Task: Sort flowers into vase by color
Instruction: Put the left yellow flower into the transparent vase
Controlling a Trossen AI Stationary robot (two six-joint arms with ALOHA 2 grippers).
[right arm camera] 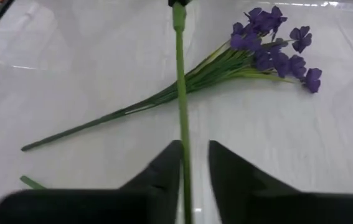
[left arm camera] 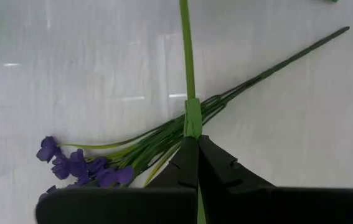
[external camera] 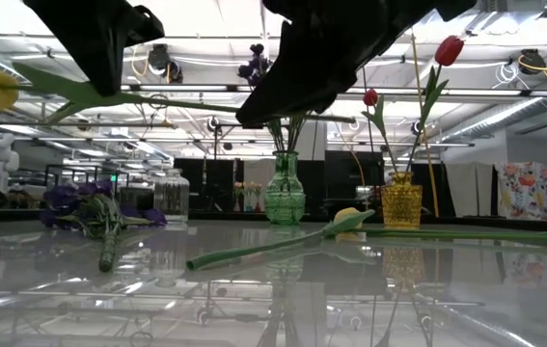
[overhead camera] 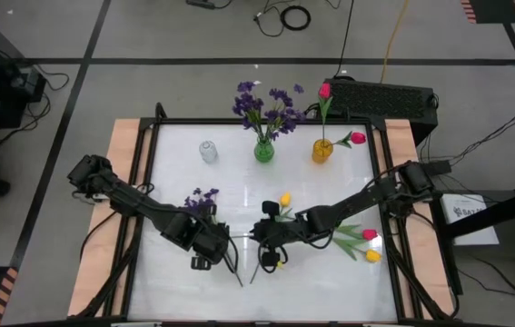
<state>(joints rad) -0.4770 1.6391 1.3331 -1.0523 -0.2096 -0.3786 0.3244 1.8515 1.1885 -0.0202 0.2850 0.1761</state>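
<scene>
Green stem point(left arm camera: 187, 56) between both tools, seemingly

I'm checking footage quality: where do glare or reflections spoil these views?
Low view: the glossy table mirrors the ceiling lights and the green vase; both arms are dark silhouettes. High view: a bright patch sits on the tabletop centre. Wrist views: only faint streaks.

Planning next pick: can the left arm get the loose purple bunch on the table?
Probably not yet: the left hand is shut on a green stem, though the purple bunch lies close by.
</scene>
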